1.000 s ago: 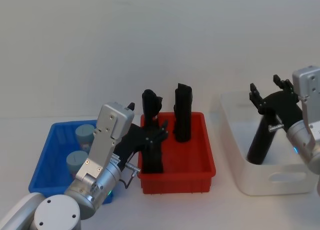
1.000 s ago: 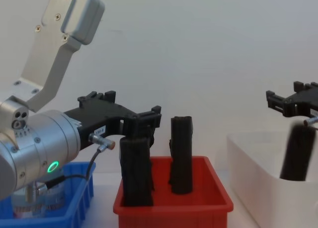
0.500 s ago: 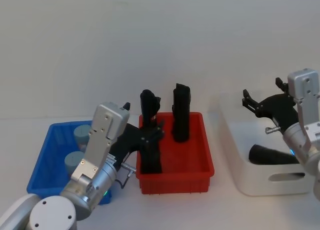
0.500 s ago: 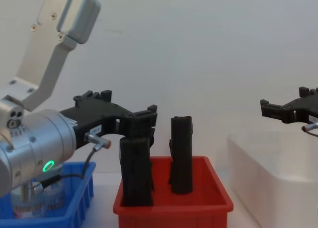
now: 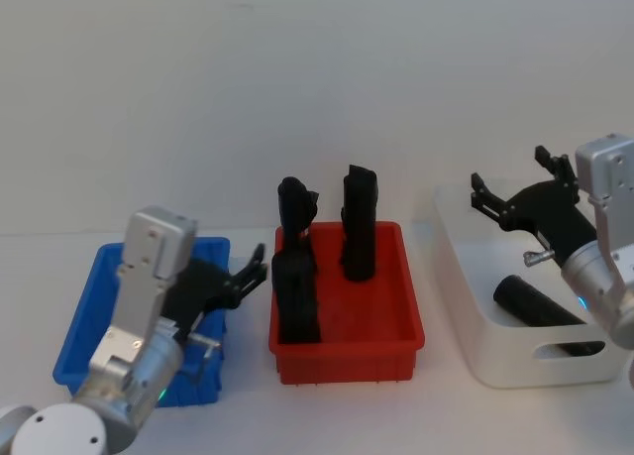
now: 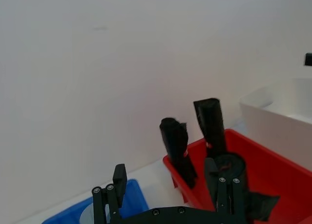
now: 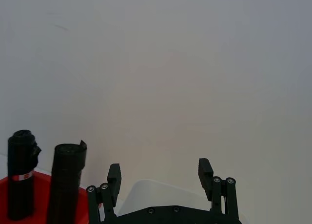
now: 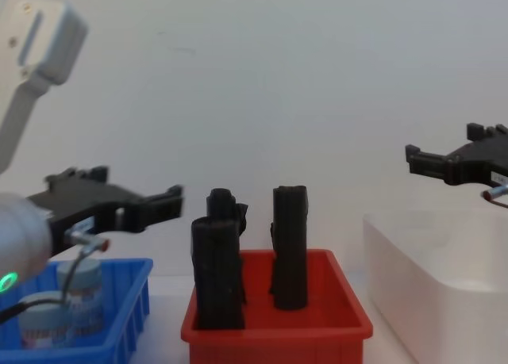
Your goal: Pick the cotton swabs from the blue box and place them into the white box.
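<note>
Two cotton swabs tubs (image 8: 79,289) with pale lids stand in the blue box (image 8: 127,300) at the table's left. In the head view my left arm covers them. My left gripper (image 5: 248,277) hangs open and empty over the right side of the blue box (image 5: 84,316), fingers pointing toward the red bin; it also shows in the chest view as the left gripper (image 8: 143,197). The white box (image 5: 456,267) stands at the right. My right gripper (image 5: 510,175) hovers open and empty above its far left part.
A red bin (image 5: 347,351) between the two boxes holds three upright black rolls (image 5: 359,227). One more black roll (image 5: 540,306) lies on its side inside the white box. A plain wall rises behind the table.
The right gripper let go of a black roll, which now lies in the white box. The left gripper drew back leftward from the red bin to over the blue box.
</note>
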